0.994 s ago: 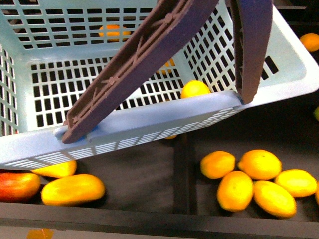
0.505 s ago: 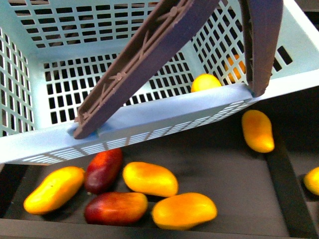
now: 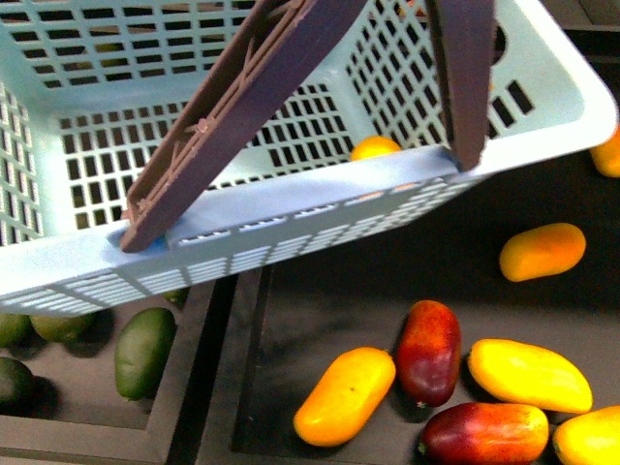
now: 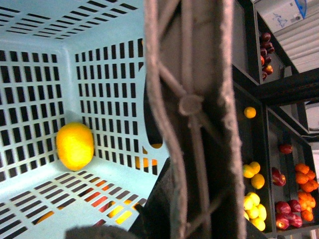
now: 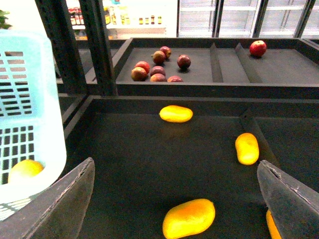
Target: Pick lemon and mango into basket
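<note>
The turquoise basket (image 3: 291, 208) fills the upper part of the front view, tilted, hanging by its brown handles (image 3: 242, 107). My left gripper (image 4: 189, 219) is shut on a handle (image 4: 192, 114), which hides its fingers. A lemon (image 3: 376, 147) lies inside the basket against a wall, and the left wrist view shows the lemon (image 4: 75, 146) in a floor corner. Yellow-orange mangoes (image 3: 345, 395) lie on the dark shelf below. My right gripper (image 5: 174, 164) is open above one mango (image 5: 189, 217), apart from it, with the basket wall (image 5: 30, 99) beside it.
Dark red mangoes (image 3: 429, 351) lie among the yellow ones. Green fruits (image 3: 143, 351) fill the bin to the left, past a raised divider (image 3: 232, 368). More mangoes (image 5: 246, 148) lie farther back. A rear tray holds red fruits (image 5: 158, 67). A shelf post (image 5: 99, 45) stands near the basket.
The shelf below the basket has slid right in the front view: round yellow fruits gave way to mangoes, and green fruits now show at left. The lemon stays in the basket.
</note>
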`<state>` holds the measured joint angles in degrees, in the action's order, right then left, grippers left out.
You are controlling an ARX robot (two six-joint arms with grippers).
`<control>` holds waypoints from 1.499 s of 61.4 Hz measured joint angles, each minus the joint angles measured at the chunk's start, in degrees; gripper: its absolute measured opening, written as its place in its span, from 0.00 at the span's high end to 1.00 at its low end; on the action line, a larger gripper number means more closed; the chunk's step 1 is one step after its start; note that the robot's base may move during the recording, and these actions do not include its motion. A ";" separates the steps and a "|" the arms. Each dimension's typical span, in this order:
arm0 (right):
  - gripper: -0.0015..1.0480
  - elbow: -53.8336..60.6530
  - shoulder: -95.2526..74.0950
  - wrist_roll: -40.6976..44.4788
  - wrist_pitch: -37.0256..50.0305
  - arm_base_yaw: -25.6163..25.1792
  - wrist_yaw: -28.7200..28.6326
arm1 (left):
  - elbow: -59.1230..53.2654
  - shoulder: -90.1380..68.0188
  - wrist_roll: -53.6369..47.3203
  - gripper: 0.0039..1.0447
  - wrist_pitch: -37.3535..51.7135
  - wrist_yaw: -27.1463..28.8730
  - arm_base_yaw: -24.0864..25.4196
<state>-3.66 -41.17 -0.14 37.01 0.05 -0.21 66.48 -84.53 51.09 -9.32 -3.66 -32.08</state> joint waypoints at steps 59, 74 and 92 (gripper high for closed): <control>0.08 -47.67 -83.06 -30.29 -18.08 -3.74 8.28 | 0.02 -0.02 0.63 0.96 0.00 -2.34 -0.81; 0.08 -54.58 -89.88 -33.11 -19.67 -3.06 8.59 | 0.02 -0.02 0.61 0.96 0.00 -1.86 -0.79; 0.08 -61.44 -96.39 -35.19 -21.79 -1.92 9.70 | 0.02 -0.02 0.61 0.96 0.00 -2.03 -0.79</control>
<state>-65.10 -137.56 -35.33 15.22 -1.87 9.50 66.50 -84.55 51.70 -9.32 -5.69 -32.86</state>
